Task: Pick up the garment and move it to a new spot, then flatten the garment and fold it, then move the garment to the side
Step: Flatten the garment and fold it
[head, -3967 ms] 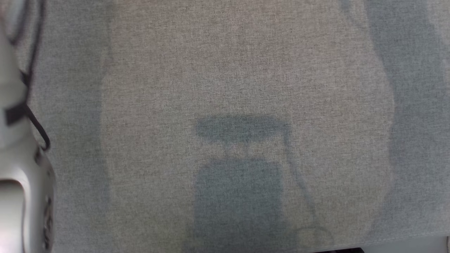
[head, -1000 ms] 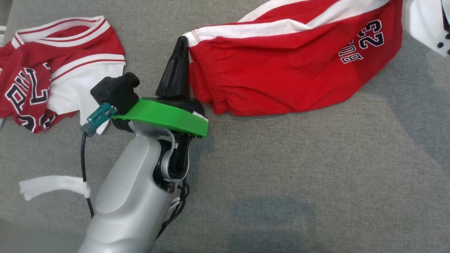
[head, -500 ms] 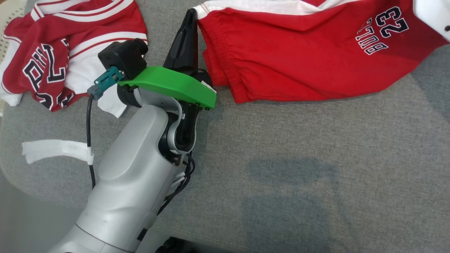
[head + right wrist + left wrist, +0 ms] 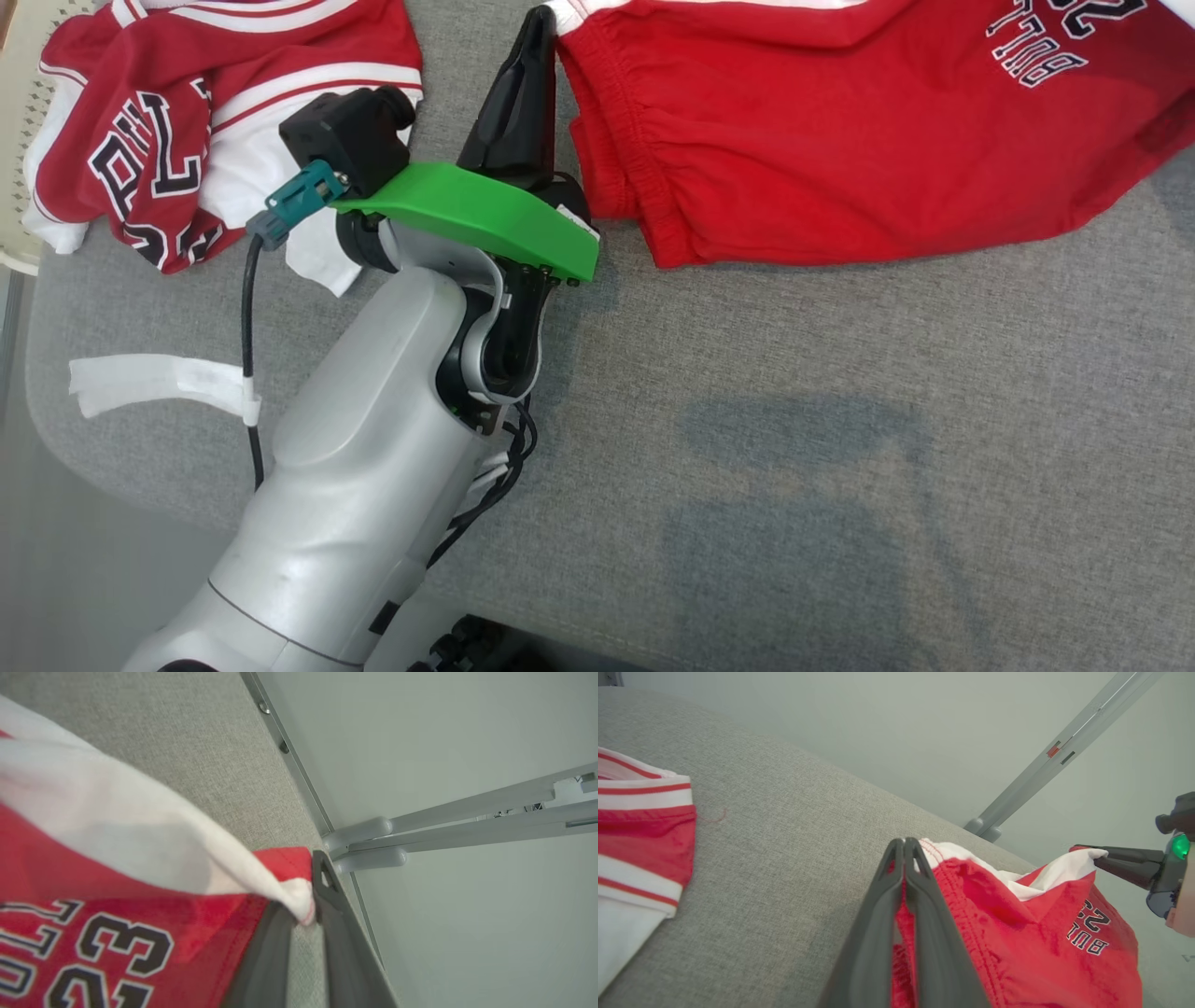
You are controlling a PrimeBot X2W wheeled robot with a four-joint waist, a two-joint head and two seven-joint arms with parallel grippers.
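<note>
The garment [image 4: 840,140] is a pair of red shorts with a white side stripe and dark "23" lettering, stretched across the grey cushion at the top of the head view. My left gripper [image 4: 540,21] is shut on its elastic waistband corner. The left wrist view shows the same pinch, with my left gripper [image 4: 904,843] closed on the red hem of the garment [image 4: 1017,933]. My right gripper [image 4: 1099,856] is shut on the white-striped far corner. In the right wrist view my right gripper [image 4: 314,891] holds that bunched corner of the garment [image 4: 93,872] off the surface.
A second red and white jersey [image 4: 140,140] lies crumpled to the left of my left arm. A white strip [image 4: 149,383] hangs from the arm's cable. The grey cushion [image 4: 840,420] ends at a pale floor with metal stand legs [image 4: 467,812] beyond.
The head camera has swung, so the shorts and jersey sit higher and further right in its picture. Both grippers keep their hold on the shorts.
</note>
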